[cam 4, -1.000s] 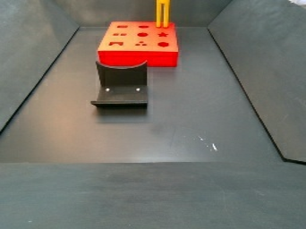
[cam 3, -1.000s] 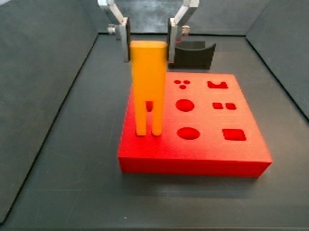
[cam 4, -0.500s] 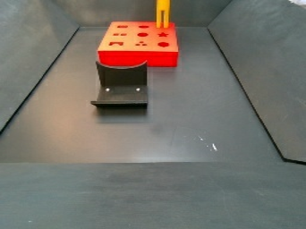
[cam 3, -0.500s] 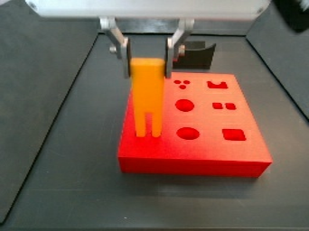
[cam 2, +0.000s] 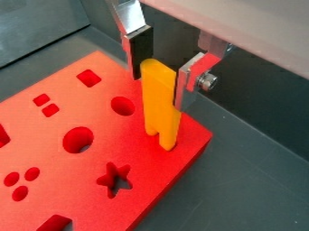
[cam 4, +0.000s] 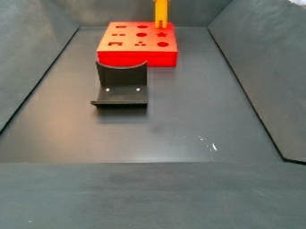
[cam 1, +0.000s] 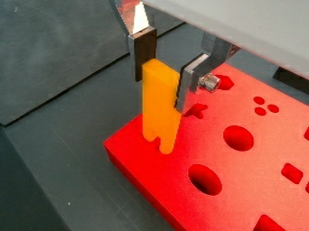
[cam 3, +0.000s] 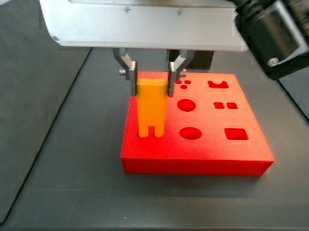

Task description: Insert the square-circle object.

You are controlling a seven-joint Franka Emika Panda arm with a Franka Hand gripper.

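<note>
The square-circle object (cam 3: pixel 151 108) is a tall orange-yellow bar standing upright on the red block (cam 3: pixel 205 149), near the block's corner. Its split lower end sits down in the block's holes. My gripper (cam 3: pixel 151 88) is shut on the bar's top, with one silver finger (cam 3: pixel 126 79) on each side. Both wrist views show the bar (cam 1: pixel 160 104) (cam 2: pixel 161 104) between the pads of my gripper (cam 1: pixel 165 88) (cam 2: pixel 163 83). In a side view the bar (cam 4: pixel 162 11) rises from the far edge of the block (cam 4: pixel 138 55), and the gripper is out of frame there.
The red block has several other shaped holes, including round ones (cam 3: pixel 187 105) and square ones (cam 3: pixel 234 134). The dark fixture (cam 4: pixel 121 85) stands on the floor in front of the block. Sloped dark walls (cam 4: pixel 36 80) bound the floor on both sides.
The gripper has come down with the bar. The bar now stands lower, with less of it showing above the red block.
</note>
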